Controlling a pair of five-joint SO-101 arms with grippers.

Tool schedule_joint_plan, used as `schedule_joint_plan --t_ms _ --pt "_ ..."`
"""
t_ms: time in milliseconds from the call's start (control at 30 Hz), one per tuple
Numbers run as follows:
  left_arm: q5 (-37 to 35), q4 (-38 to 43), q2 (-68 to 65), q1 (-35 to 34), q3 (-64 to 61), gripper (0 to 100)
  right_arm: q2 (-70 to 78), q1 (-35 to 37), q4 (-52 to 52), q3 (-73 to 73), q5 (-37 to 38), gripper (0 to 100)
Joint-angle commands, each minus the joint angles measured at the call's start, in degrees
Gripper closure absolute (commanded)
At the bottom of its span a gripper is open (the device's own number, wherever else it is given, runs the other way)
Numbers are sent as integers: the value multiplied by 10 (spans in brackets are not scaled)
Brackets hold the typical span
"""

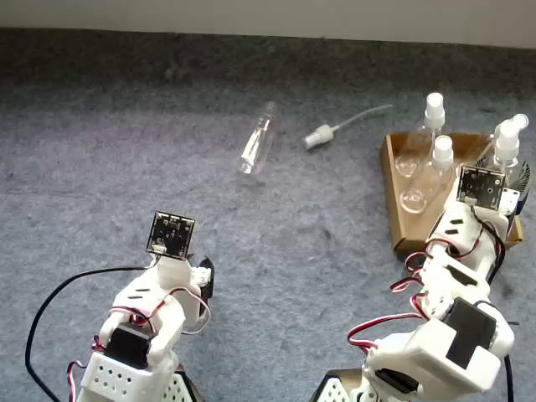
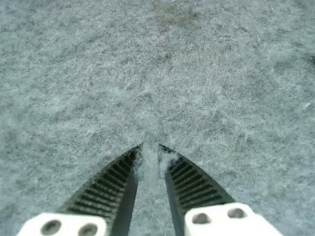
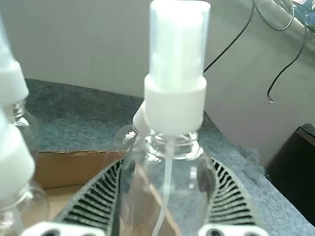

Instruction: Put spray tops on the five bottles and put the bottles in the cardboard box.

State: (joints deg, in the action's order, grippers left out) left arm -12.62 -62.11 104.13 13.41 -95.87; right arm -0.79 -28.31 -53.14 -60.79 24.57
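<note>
A clear bottle without a top [image 1: 258,141] lies on its side on the grey carpet at the back centre. A loose spray top [image 1: 321,136] with its long tube lies just right of it. My right gripper [image 3: 167,167] is shut on a capped clear bottle [image 3: 170,147], held upright over the cardboard box [image 1: 392,197] at the right. Three other capped bottles stand in the box, among them one at the back left [image 1: 431,117] and one in front of it [image 1: 437,163]. My left gripper [image 2: 151,147] hangs shut and empty over bare carpet, near the front left [image 1: 206,280].
The box's brown wall [image 3: 64,167] shows below the held bottle, with two capped bottles [image 3: 10,98] close beside it. Black cables [image 1: 50,310] trail from the left arm's base. Open carpet lies between the arms and the lying bottle.
</note>
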Motion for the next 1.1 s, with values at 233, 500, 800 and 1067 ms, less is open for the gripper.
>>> schedule_joint_plan --t_ms 233,500,800,1067 --pt "8 12 -2 -4 -13 995 -4 -2 -15 32 -123 887" --pt "8 12 -3 -5 -13 995 -3 -3 -15 32 -145 887" --pt "8 12 -3 -6 -13 995 79 -3 -15 110 -145 887" --pt "8 12 -4 -4 -13 995 183 0 -171 150 -145 887"
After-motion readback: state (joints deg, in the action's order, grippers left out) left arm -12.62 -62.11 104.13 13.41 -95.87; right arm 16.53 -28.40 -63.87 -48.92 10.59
